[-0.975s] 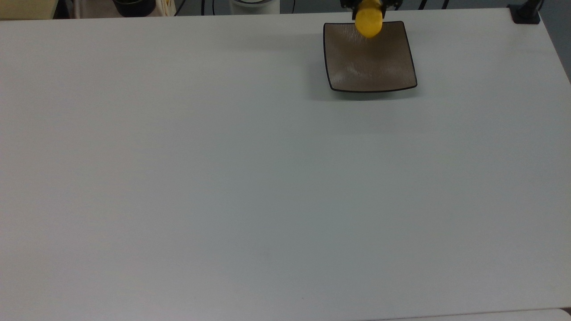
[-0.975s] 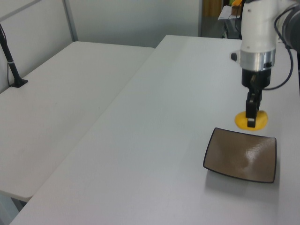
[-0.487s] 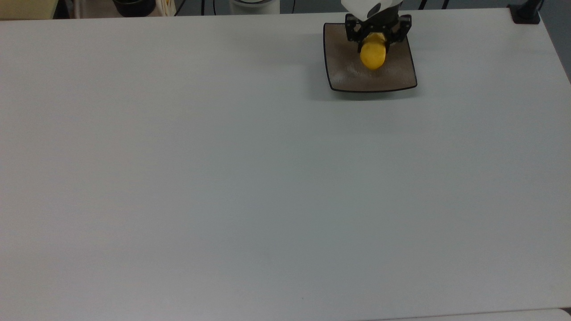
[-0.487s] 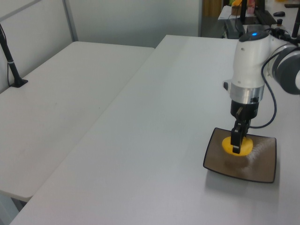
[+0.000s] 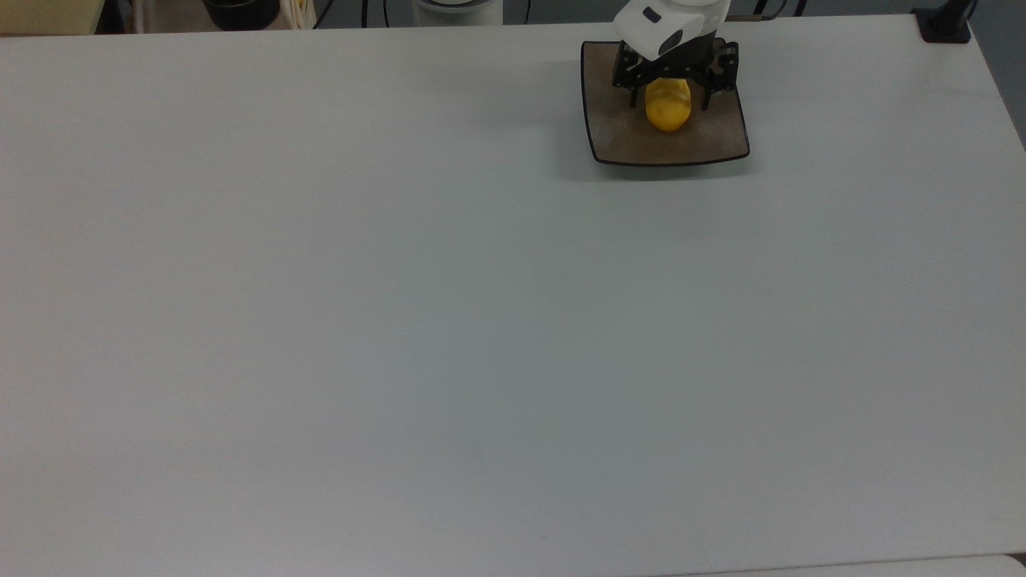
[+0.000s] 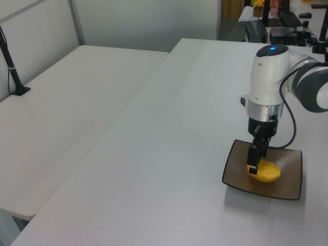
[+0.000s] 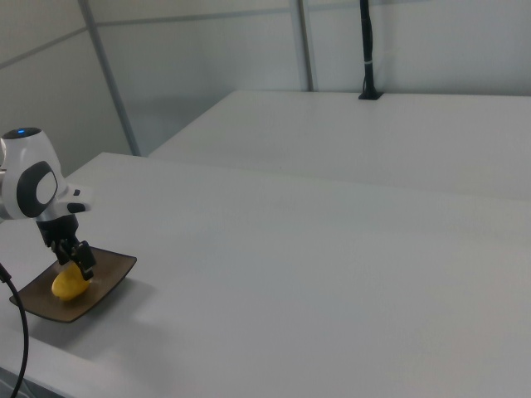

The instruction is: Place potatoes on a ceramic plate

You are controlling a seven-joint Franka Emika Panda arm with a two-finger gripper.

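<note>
Potato (image 5: pixel 668 110) lies on the ceramic plate (image 5: pixel 633 144) at the upper right of the top view, plate flat on the white tabletop (image 5: pixel 449 320). Tool (image 5: pixel 669 84) hangs straight down over the plate, its black fingers (image 5: pixel 631 78) spread to either side of the potato with gaps showing in the top view. In the left view the potato (image 6: pixel 267 171) sits near the middle of the plate (image 6: pixel 287 187), one finger (image 6: pixel 253 160) just beside it.

The white arm's black gripper (image 5: pixel 672 94) covers the far half of the square brown-grey glazed plate (image 5: pixel 625 140) and the top of the small yellow oval potato (image 5: pixel 668 114).
</note>
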